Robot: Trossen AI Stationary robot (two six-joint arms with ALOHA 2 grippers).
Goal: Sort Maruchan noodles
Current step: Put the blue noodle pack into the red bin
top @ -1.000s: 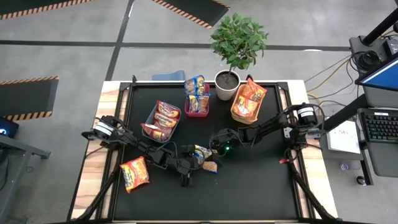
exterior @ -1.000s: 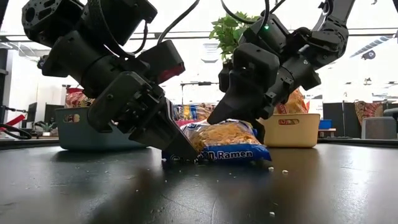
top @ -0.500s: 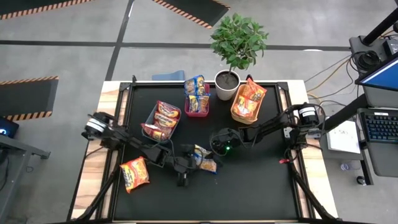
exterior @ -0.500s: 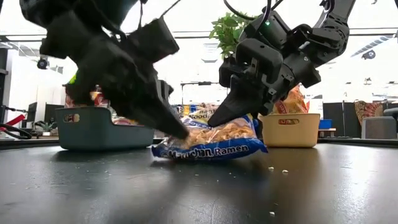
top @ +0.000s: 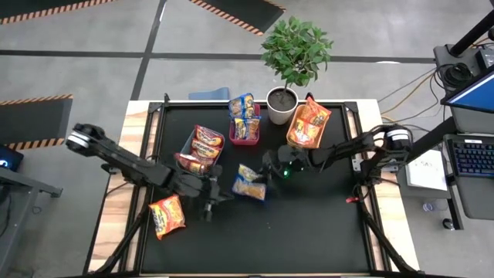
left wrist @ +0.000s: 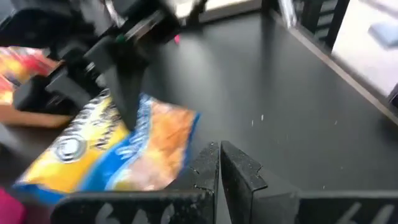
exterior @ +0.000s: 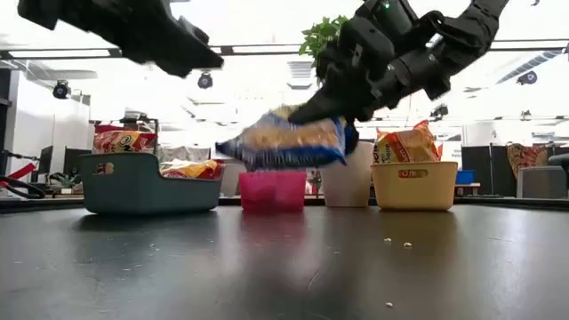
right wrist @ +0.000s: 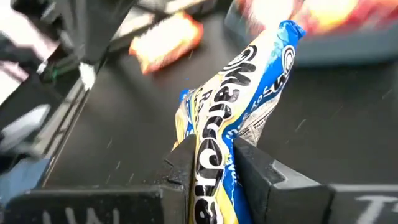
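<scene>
The right pincer (top: 266, 176) is clamped on a blue-yellow packet (top: 249, 183), carrying it clear of the table (top: 324, 232); in the low view the packet (exterior: 286, 142) hangs in the air in front of the bins. The left pincer (top: 207, 207) is raised well above the table, just beside the carried packet, with its fingers (left wrist: 239, 169) pressed together and holding nothing.

The step in hand looks like the transport of this packet to its bin. Blue-yellow packets already stand in the pink bin (top: 245, 133), so that is the likely target; the teal bin (top: 188, 147) holds red ones and the cream bin (top: 297, 144) orange ones. Next, the right arm would need to travel toward the pink bin, centre over it, and release. 1 orange packet (top: 167, 215) lies unsorted at the table's left front.
</scene>
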